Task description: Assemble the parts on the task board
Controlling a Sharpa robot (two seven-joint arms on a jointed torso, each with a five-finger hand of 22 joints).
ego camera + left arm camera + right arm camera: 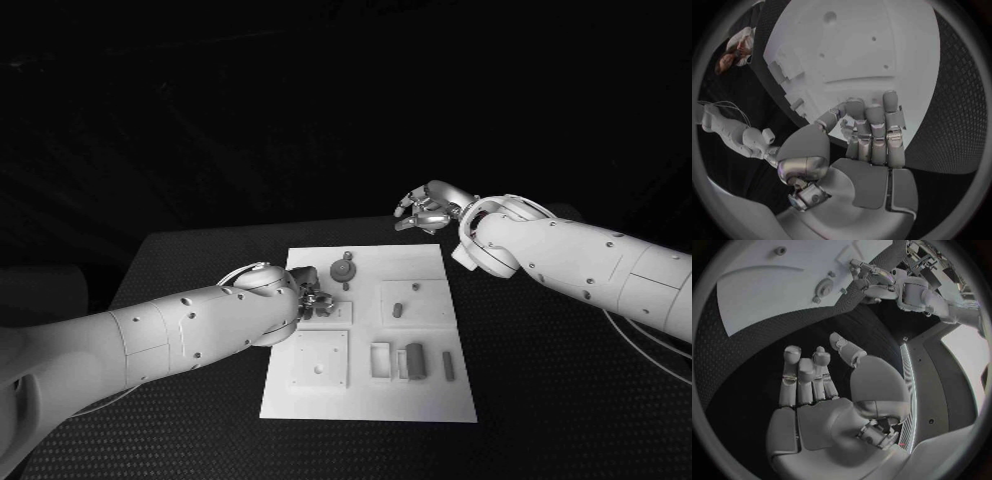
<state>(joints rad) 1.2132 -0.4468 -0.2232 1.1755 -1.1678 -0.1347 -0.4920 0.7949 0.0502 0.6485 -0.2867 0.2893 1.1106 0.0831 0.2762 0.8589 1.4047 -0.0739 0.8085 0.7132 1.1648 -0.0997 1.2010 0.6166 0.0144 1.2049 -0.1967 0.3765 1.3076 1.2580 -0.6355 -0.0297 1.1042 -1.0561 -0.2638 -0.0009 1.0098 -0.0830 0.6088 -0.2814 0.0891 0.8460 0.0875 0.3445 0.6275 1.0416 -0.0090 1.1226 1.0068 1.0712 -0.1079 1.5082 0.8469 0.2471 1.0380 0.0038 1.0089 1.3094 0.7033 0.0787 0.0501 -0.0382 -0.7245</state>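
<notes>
The left hand (pixel 306 300) is above the flat white board (pixel 433 400), fingers closed on a part. The right hand (pixel 430 208) hangs beyond it, open. Small parts (pixel 414 360) dot the board on the bumpy black tabletop (pixel 548 420).

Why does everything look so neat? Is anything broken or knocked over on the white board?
Nothing stands out. The task board lies flat and square on the table, and the parts rest on its surface. The left hand works over the board's left side; the right hand is off the board, beyond its far edge, holding nothing.
</notes>
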